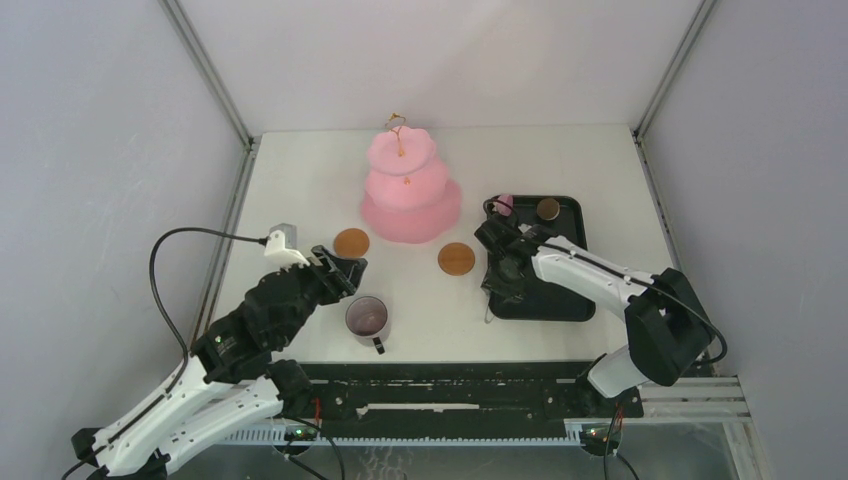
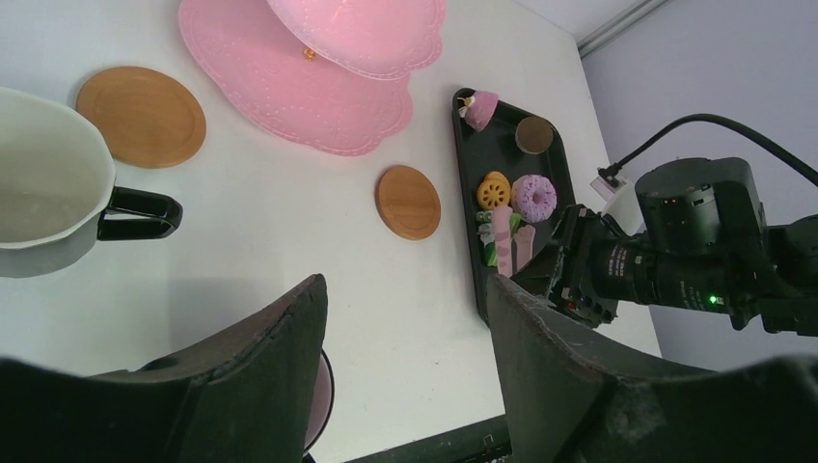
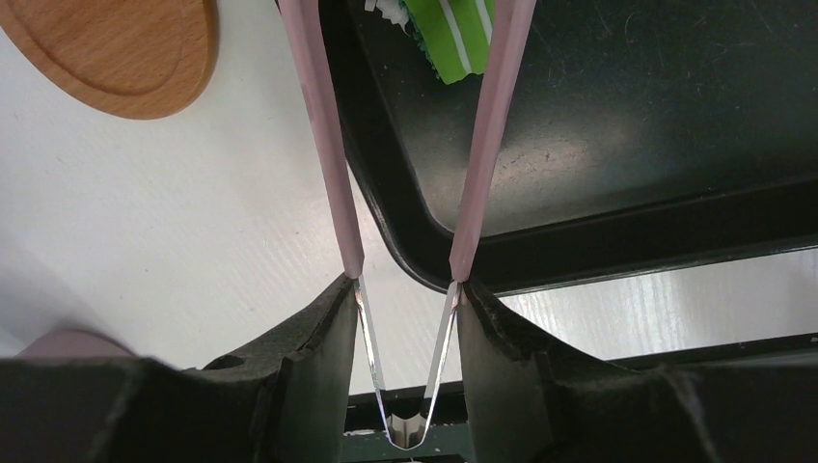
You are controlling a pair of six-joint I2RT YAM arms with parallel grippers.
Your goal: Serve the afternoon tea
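Claws first: our left claw (image 1: 345, 272) hangs over the near left of the table (image 1: 300, 180), fingers wide apart with nothing between them. Just near and right of it a mug (image 1: 367, 317) stands upright on the bare table, on neither coaster.

Our right claw (image 3: 405, 289) is clamped on the tongs (image 3: 325, 145), its fingers pressing the metal arms close to the bend. From there the pink-sleeved arms reach away and straddle the left rim of the black tray (image 3: 627, 145), one over the table and one over the tray. We see a striped green pastry (image 3: 453, 39) between their far ends; we cannot tell whether they touch it.

Beyond it on the tray lie a yellow biscuit (image 2: 494, 190) and a purple doughnut (image 2: 533, 198), then a pink cupcake (image 1: 506, 205) and a brown cake (image 1: 548, 208) at the far end.

Mid-table, the left coaster (image 1: 351, 241) and right coaster (image 1: 456, 259) lie apart. Just beyond and between them stands the pink cake stand (image 1: 410, 190), upright.
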